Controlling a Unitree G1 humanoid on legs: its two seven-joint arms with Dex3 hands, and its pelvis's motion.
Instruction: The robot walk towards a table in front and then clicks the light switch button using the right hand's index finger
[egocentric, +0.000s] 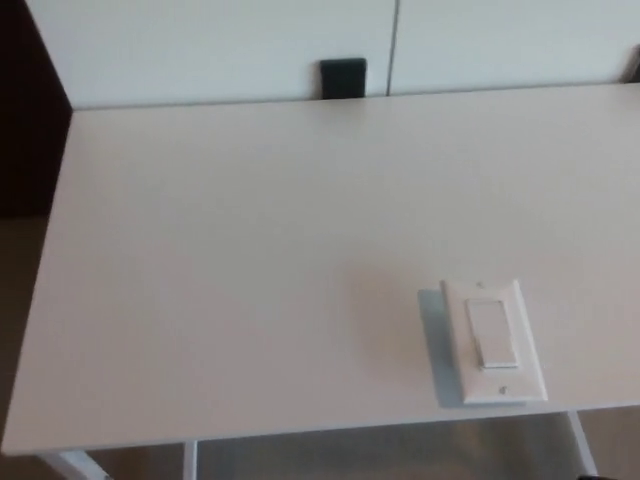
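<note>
White tabletop (250, 250) fills view; white wall panels (220, 45) behind far edge, small black rectangle (343, 79) on wall at that edge. Light switch (493, 340) lies flat near front edge, right of centre. Neither hand visible; state cannot be told.

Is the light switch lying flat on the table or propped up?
Flat: the light switch lies face-up on the table near its front edge.
</note>
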